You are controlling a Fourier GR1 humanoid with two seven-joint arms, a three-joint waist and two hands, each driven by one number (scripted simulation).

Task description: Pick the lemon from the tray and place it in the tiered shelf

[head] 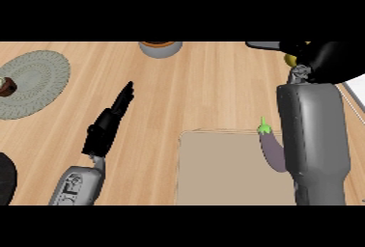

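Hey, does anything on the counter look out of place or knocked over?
Nothing looks spilled or damaged. The eggplant lies at the tray's right side, partly behind the right forearm. A bit of yellow, apparently the lemon, peeks from the curled right hand, away from the tray. The left hand rests open.

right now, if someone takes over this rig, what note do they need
Left hand: open, fingers straight, left of the tray, holding nothing.
Right hand: at the upper right, beyond the tray, curled round the lemon; only a yellow sliver shows.
Done: lemon is off the tray; an eggplant lies at the tray's right edge.
Left: set the lemon in the shelf, which is not clearly in view, then let go.
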